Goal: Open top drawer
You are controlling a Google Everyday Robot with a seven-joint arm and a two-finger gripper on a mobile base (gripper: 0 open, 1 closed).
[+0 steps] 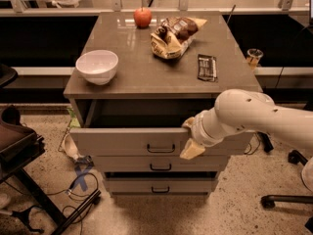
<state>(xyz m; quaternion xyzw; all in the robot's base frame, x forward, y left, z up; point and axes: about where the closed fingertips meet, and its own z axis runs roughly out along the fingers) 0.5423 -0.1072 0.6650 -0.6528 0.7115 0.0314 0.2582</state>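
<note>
We see the jaws apart: the gripper [190,137] has one finger at the upper rim of the top drawer [122,141] and the other lower on its front, just beside the handle [161,149]. The drawer stands pulled partly out under the tabletop [146,75].

Looking like an office or lab: wheeled chair base [286,199] sitting on speckled floor [239,214], cables [73,192] trailing, gripper [190,137] hanging against top drawer [122,142].
</note>
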